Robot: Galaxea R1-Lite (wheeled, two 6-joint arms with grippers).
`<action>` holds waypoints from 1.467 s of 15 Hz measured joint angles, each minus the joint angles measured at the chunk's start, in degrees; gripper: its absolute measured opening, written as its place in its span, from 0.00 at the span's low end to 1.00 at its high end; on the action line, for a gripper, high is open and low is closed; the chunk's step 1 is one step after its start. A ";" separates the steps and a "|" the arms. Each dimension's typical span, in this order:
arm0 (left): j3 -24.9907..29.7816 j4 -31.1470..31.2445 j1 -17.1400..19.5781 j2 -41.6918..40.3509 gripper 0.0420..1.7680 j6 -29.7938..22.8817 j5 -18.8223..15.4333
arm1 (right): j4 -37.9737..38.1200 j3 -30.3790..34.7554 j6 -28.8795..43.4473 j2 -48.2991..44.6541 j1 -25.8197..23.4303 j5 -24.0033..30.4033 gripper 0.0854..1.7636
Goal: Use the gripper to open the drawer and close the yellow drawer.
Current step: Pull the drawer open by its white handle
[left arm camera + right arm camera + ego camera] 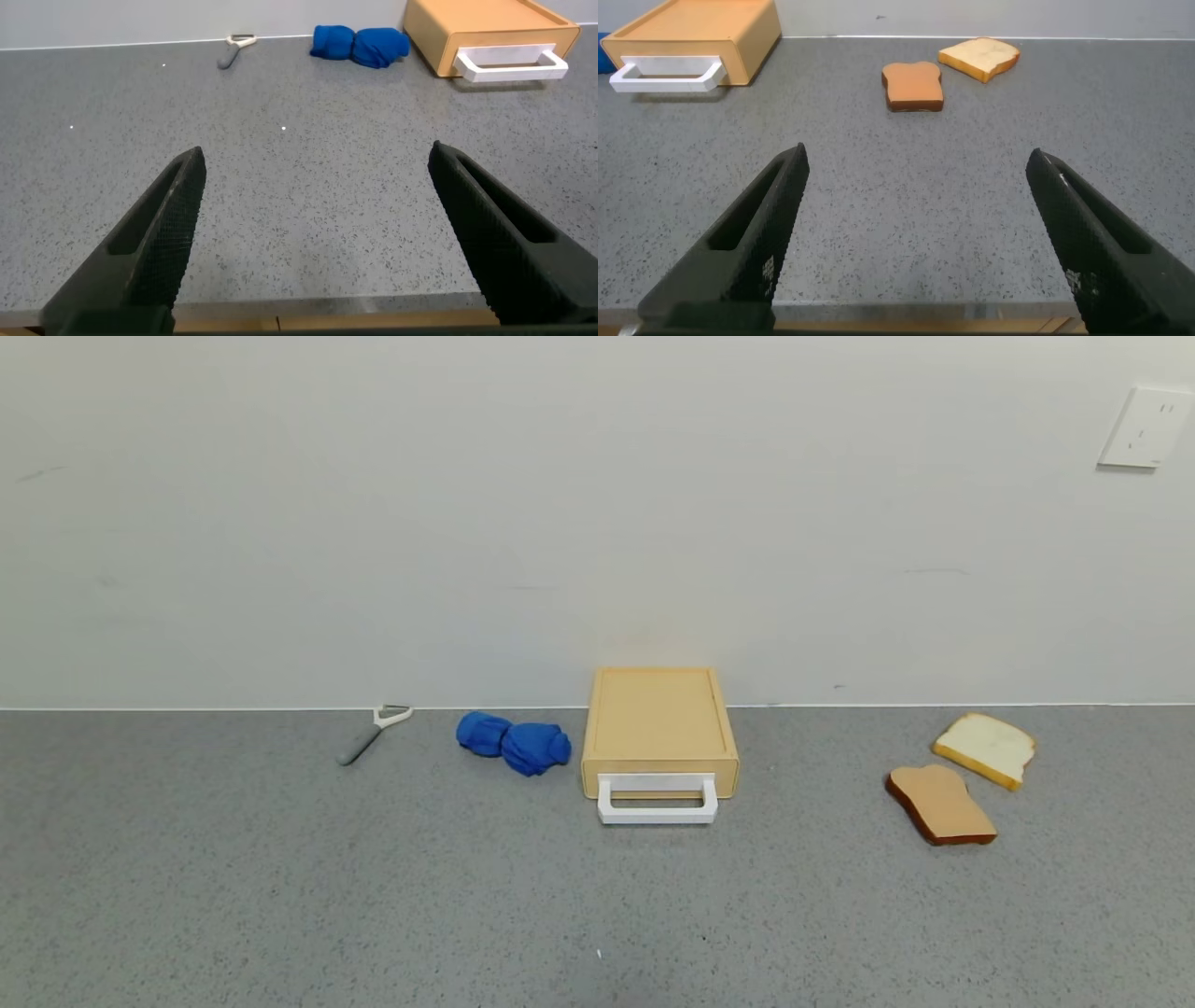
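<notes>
The pale-yellow drawer (659, 719) sits shut in its low yellow case against the back wall, its white loop handle (657, 800) facing forward. It also shows in the left wrist view (486, 33) and the right wrist view (696, 37). Neither arm shows in the head view. My left gripper (316, 163) is open and empty over the near edge of the grey counter. My right gripper (917, 163) is open and empty over the near edge too. Both are far from the handle.
A blue cloth (514, 743) lies just left of the case and a peeler (372, 732) farther left. Two bread slices lie to the right, a brown one (939, 805) and a pale one (986, 748). A wall socket (1145, 427) is at upper right.
</notes>
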 joint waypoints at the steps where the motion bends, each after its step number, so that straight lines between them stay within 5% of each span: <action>1: 0.00 0.00 0.00 0.00 0.97 0.00 0.00 | 0.00 0.00 0.00 0.00 0.00 0.00 0.97; 15: -0.33 0.18 0.00 0.00 0.97 0.02 -0.07 | 0.00 0.00 0.00 0.00 0.00 0.05 0.97; 22: -12.48 3.88 -0.12 6.42 0.97 0.11 -0.49 | 0.00 0.00 -0.02 0.00 0.00 0.05 0.97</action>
